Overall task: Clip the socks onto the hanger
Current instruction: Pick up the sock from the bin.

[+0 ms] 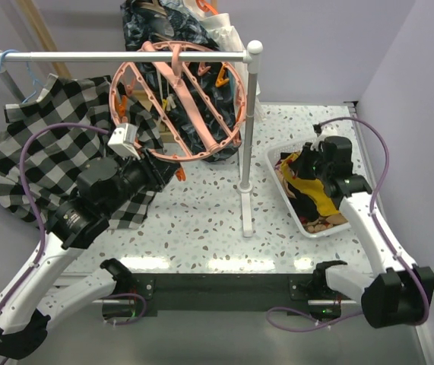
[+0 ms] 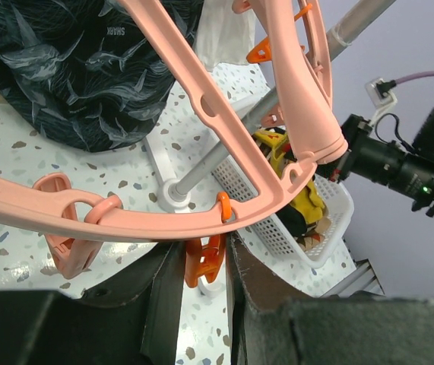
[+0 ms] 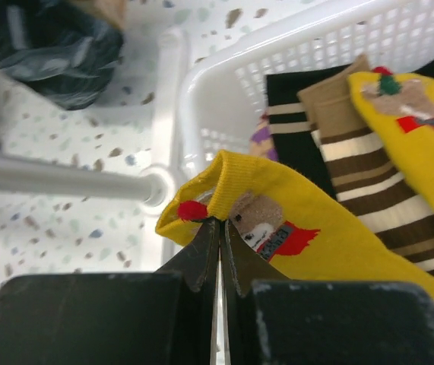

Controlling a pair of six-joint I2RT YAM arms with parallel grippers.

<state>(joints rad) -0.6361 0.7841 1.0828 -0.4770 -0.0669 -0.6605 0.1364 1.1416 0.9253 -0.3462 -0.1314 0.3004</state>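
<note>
Right claw [image 3: 218, 228] pinches yellow sock [image 3: 315, 236] in white basket [image 3: 224, 99] of socks [image 3: 369, 175].

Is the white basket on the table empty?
No, the white basket holds several socks, among them a yellow sock and a brown striped sock.

Light: bright, even, from overhead; we note white glare streaks along the near edge of the table [image 1: 201, 228]. Shadows: soft, faint. Overhead view: sharp throughout. Right wrist view: yellow sock [image 3: 338, 243] crisp; white rail [image 3: 57, 179] and dark bag [image 3: 42, 46] blurred. Left wrist view: orange clip [image 2: 205, 262] sharp; we find the left fingers [image 2: 163, 304] dark, soft-edged.
</note>
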